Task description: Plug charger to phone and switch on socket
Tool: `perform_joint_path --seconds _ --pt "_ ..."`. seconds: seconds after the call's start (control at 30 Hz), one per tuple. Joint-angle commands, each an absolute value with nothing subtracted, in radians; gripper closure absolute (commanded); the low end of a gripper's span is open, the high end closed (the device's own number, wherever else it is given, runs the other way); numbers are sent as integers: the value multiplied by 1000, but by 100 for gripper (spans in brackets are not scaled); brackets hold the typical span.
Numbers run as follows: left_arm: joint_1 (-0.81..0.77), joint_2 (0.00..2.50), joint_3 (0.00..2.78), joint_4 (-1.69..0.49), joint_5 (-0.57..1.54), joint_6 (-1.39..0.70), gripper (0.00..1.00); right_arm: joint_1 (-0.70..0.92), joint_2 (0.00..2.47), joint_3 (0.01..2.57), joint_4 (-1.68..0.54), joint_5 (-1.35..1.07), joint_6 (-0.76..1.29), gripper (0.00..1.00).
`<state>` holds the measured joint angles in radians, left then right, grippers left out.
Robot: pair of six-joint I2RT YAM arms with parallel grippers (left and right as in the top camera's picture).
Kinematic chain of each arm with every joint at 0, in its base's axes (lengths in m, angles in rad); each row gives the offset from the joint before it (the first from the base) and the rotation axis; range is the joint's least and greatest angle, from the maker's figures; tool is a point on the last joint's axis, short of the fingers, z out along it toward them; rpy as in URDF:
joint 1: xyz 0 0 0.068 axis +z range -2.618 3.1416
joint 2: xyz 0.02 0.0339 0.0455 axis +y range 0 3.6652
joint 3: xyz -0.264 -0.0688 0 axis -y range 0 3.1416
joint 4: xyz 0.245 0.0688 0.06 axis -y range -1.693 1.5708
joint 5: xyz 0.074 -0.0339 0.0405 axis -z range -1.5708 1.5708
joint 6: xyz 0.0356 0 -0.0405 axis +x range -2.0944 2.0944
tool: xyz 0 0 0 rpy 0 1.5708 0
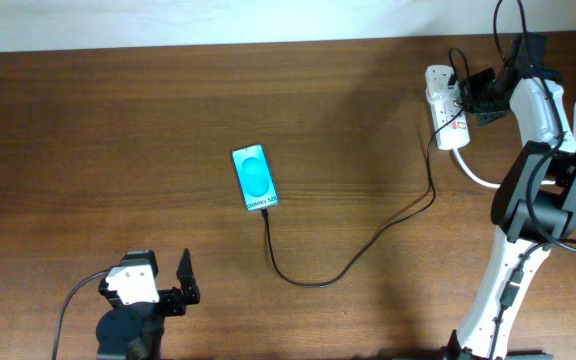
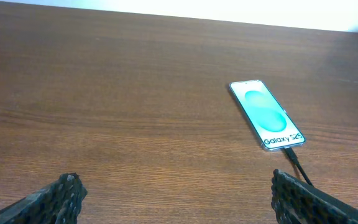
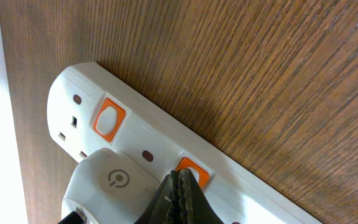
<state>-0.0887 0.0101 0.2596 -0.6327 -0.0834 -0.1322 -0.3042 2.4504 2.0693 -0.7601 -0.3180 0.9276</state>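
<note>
The phone (image 1: 255,179) lies on the wooden table with its cyan screen up; it also shows in the left wrist view (image 2: 268,115). The thin black charger cable (image 1: 348,262) runs from the phone's near short edge (image 2: 295,163) in a curve to the white socket strip (image 1: 444,120) at the far right. A white plug adapter (image 3: 114,183) sits in the strip. My right gripper (image 3: 180,180) is shut, its tips on the orange switch (image 3: 194,171) beside that adapter. A second orange switch (image 3: 108,119) is further along. My left gripper (image 2: 173,196) is open and empty near the front edge.
The strip's thick white cord (image 1: 480,178) curves off to the right under my right arm (image 1: 538,190). The table's far edge meets a white wall just behind the strip.
</note>
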Motion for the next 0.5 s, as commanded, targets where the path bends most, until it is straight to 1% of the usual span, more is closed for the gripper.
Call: perform_joint_path --seconds 0.0,0.23,0.47 --pt "-91 7 258 -631 -87 -142 1 -259 2506 2080 -767 -380 937 96" --pt "-91 7 258 -632 -87 -142 1 -193 2507 2080 -782 -413 960 96" --pt "-91 7 258 -632 -87 -142 1 -167 2507 2080 -801 -407 986 95"
